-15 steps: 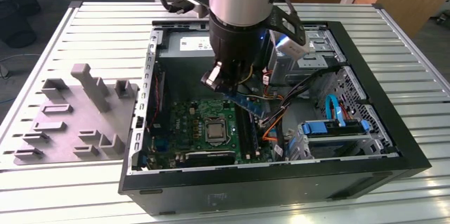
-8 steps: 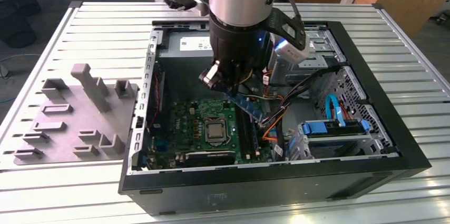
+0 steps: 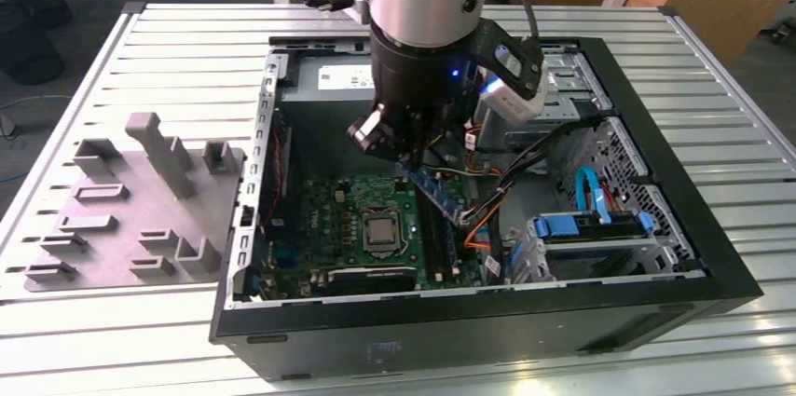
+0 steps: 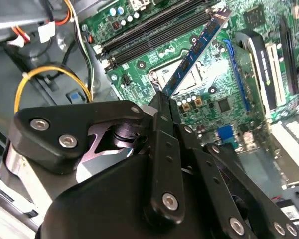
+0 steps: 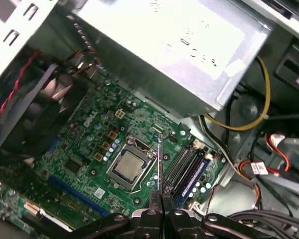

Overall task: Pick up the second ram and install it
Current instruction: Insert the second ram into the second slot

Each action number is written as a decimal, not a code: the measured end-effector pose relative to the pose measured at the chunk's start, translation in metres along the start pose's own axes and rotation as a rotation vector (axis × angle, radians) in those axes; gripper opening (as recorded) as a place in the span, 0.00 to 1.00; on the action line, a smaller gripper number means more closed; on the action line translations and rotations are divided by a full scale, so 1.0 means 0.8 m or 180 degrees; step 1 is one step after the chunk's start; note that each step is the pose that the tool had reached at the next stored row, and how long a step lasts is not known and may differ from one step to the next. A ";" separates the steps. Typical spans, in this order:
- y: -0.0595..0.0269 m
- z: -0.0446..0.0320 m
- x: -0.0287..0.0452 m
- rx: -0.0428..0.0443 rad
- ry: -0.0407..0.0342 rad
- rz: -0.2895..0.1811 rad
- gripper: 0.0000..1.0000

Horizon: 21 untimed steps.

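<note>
My gripper (image 3: 405, 159) hangs inside the open computer case (image 3: 373, 340), shut on the second ram (image 3: 438, 193). The second ram is a thin stick with small chips, and it slants down from the fingers above the motherboard (image 3: 330, 219). In the second wrist view the ram (image 4: 197, 50) reaches from the gripper (image 4: 162, 99) toward the long black memory slots (image 4: 154, 32). In the first wrist view the ram (image 5: 159, 164) shows edge-on above the gripper (image 5: 158, 198), between the processor socket (image 5: 129, 167) and the slots (image 5: 182, 167). Its lower edge is still above the board.
A grey plastic tray (image 3: 125, 214) with upright posts lies on the slatted table at the exterior view's left. Inside the case are the silver power supply (image 5: 179, 50), loose orange, yellow and black cables (image 3: 491, 196), a blue drive cage (image 3: 597, 228) and an expansion card (image 4: 261, 64).
</note>
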<state>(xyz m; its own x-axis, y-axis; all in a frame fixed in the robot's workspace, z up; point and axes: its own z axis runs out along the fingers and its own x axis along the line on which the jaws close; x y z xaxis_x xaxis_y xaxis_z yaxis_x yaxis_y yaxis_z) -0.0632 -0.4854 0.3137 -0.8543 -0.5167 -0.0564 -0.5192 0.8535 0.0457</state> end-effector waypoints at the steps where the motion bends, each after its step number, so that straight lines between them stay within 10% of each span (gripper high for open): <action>1: 0.000 0.0001 0.0000 0.0004 -0.0003 0.0063 0.13; 21: 0.000 0.0040 0.0003 0.0069 -0.0055 0.1216 0.13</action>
<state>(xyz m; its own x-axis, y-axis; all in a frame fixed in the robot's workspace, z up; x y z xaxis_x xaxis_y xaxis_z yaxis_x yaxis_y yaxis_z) -0.0632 -0.4854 0.3105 -0.9855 -0.1598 -0.0563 -0.1624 0.9857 0.0457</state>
